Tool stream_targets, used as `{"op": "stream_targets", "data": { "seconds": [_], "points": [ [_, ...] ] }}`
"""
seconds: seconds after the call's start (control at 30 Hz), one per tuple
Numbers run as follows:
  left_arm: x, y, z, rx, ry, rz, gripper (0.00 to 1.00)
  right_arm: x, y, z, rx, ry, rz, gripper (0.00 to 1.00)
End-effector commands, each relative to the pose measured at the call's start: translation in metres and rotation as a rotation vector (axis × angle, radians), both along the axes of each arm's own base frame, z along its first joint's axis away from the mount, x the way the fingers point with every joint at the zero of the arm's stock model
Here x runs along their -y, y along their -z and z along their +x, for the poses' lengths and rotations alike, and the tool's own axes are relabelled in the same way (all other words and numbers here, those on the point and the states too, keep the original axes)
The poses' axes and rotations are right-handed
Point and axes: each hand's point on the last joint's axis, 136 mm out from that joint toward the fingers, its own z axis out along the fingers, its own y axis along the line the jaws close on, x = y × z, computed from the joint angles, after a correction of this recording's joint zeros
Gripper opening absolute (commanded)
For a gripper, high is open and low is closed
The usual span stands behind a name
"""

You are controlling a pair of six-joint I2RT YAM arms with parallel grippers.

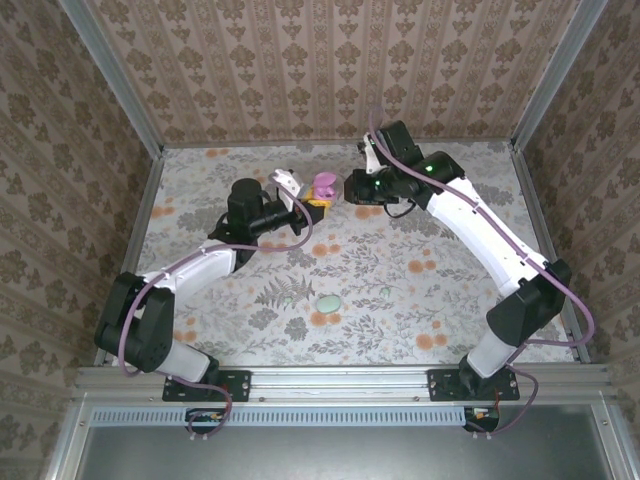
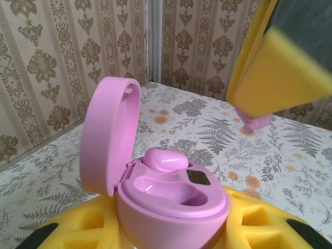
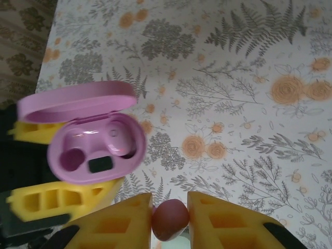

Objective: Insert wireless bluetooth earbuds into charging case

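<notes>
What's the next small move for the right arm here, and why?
Probably carry the right end effector toward the pink case and line up its pink earbud over the empty socket. The left end effector holds the case with the lid open, a seated bud fills the other socket, and the held earbud is off to one side of the case.

No legible text, apparently, anywhere.

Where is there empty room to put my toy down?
Bare flowery tabletop lies between the small mint oval case and the right arm, and in the far-left corner. It is crowded far-middle, where left pincer and right pincer meet at the open pink plastic case.
</notes>
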Motion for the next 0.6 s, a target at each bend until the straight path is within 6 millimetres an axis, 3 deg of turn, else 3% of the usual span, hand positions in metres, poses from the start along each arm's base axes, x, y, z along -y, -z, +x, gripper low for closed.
{"op": "stream_targets", "data": {
  "seconds": [0.0, 0.57],
  "points": [
    [0.009, -0.010, -0.004, 0.050, 0.051, 0.003, 0.32, -0.012, -0.016, -0.006, 0.048, -0.073, -0.022, 0.26],
    [0.013, -0.017, -0.008, 0.060, 0.067, -0.001, 0.32, -0.036, -0.007, -0.004, 0.046, -0.149, -0.099, 0.26]
  ]
}}
